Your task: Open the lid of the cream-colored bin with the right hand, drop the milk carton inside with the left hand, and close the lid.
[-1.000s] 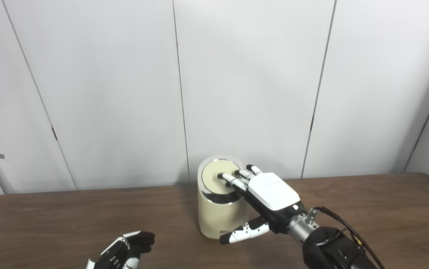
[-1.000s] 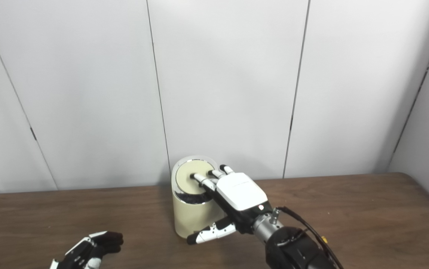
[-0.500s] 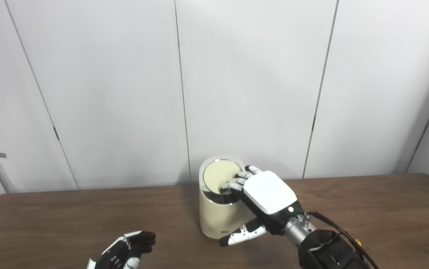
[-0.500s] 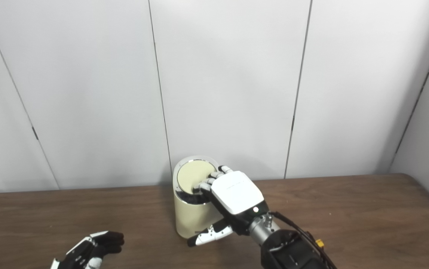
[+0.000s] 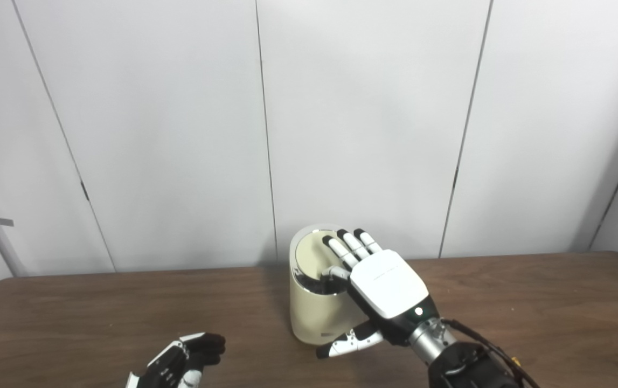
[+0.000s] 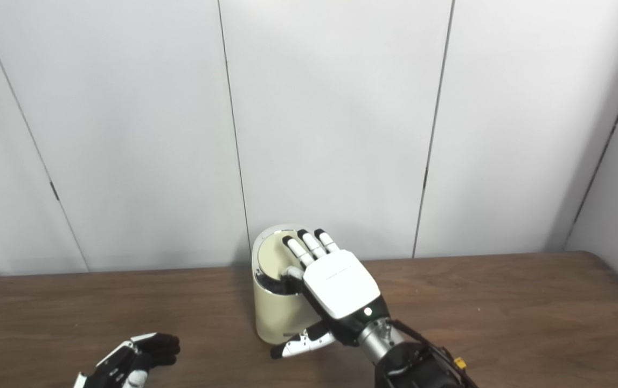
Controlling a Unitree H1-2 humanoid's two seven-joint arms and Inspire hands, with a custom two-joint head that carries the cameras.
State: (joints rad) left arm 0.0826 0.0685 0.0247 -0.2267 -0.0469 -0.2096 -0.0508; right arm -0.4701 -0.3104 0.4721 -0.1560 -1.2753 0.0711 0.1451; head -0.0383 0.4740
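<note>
White wall panels are backing a brown wooden counter (image 5: 529, 302), where the cream-colored bin (image 5: 317, 315) is standing near the back edge. Its lid (image 5: 314, 253) is lying flat and shut, showing a glossy dark strip along the front. The right hand (image 5: 381, 280) is lying over it, three fingers (image 5: 344, 250) straight and the index finger bent down, holding nothing — thumb hanging beside the bin wall. The left hand (image 5: 182, 364) is waiting low, loosely curled and seemingly empty; no milk carton is showing, so it may already be inside. Closing well probably means pressing evenly near the front rim, gently — a hard push could be tipping the bin.
</note>
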